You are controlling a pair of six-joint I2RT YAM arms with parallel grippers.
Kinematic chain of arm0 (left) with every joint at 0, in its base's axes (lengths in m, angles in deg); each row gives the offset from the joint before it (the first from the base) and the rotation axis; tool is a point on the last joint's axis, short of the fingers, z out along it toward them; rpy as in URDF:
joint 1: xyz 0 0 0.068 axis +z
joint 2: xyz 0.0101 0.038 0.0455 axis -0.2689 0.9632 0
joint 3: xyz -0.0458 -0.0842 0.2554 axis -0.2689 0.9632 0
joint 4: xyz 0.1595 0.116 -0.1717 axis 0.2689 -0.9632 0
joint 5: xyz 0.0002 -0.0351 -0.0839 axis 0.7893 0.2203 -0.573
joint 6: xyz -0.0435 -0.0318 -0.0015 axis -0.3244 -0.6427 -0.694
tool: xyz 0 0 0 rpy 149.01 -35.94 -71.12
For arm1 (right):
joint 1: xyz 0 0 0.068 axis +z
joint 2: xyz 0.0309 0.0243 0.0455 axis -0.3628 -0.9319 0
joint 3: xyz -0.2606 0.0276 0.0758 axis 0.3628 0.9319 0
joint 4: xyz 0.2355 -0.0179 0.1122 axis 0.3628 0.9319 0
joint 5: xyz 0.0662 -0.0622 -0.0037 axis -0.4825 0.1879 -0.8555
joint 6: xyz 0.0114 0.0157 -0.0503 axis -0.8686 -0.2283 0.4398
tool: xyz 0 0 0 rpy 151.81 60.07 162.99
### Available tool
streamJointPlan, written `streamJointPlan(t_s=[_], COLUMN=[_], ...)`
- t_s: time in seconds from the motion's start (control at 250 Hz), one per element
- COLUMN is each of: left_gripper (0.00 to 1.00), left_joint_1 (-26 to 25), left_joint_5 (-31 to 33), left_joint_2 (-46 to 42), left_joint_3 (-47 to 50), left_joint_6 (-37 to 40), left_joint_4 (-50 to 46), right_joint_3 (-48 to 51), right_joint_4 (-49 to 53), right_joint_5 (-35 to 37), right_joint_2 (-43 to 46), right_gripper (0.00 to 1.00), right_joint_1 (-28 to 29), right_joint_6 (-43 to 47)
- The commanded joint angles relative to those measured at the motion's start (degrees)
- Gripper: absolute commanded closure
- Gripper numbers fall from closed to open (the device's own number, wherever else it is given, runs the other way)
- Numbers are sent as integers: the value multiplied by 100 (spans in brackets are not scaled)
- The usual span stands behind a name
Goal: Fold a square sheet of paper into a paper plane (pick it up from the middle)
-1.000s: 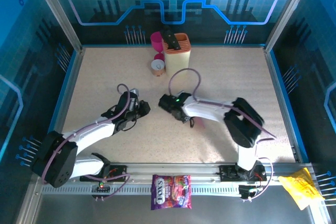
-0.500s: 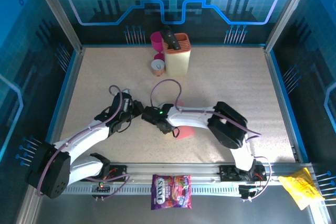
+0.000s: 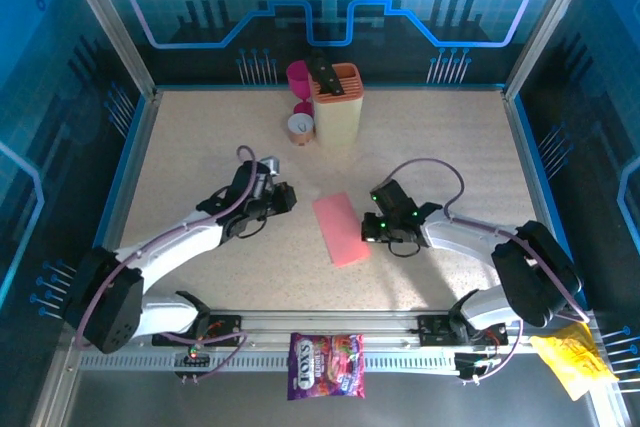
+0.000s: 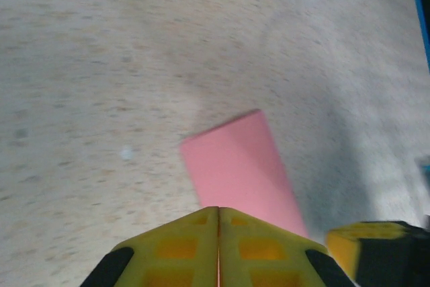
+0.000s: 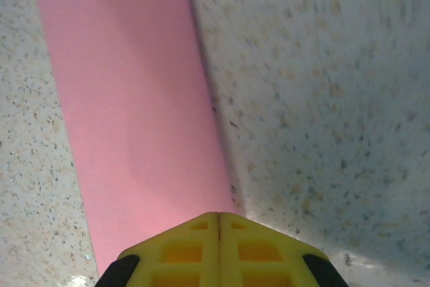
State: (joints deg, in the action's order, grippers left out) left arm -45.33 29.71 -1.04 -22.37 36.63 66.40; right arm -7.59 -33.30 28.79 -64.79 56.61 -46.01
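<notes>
The salmon-pink sheet of paper (image 3: 340,228) lies flat on the speckled table, folded into a long narrow rectangle. In the left wrist view the sheet of paper (image 4: 238,166) runs away from my shut left gripper (image 4: 218,210), which hangs just left of the sheet's far end (image 3: 286,197). My right gripper (image 3: 368,228) sits at the sheet's right long edge, jaws closed with nothing between them. Its tip (image 5: 219,215) hovers over the near end of the sheet of paper (image 5: 134,112). One yellow fingertip (image 4: 366,247) of the right gripper shows in the left wrist view.
At the back centre stand a magenta cup (image 3: 298,75), a cream knife block (image 3: 338,109) and a small brown can (image 3: 300,127). A purple candy bag (image 3: 326,365) and a yellow bag (image 3: 572,355) lie on the front rail, off the table.
The right arm swung from over the paper to its right side, uncovering the folded sheet. The left gripper moved right towards the sheet's far end.
</notes>
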Motion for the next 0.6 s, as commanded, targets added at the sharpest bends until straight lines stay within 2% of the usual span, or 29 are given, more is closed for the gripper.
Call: streamJointPlan(t_s=[0.0,0.344,0.595], left_gripper=[92,92,91], left_joint_1=[-296,-509,-577], left_joint_5=[-152,-367,-457], left_joint_2=[421,1281,1397], left_joint_3=[-365,-799,-919], left_joint_6=[273,82,95], left_joint_4=[-80,259,244], right_joint_3=[247,704,777], right_joint_4=[-1228,-2473,-3552], right_joint_5=[-791,-1053,-1771], right_joint_2=[65,-870,-1743], right_gripper=[100,100,100], right_joint_1=[-88,-219,-246], right_joint_6=[-353,-522,-412])
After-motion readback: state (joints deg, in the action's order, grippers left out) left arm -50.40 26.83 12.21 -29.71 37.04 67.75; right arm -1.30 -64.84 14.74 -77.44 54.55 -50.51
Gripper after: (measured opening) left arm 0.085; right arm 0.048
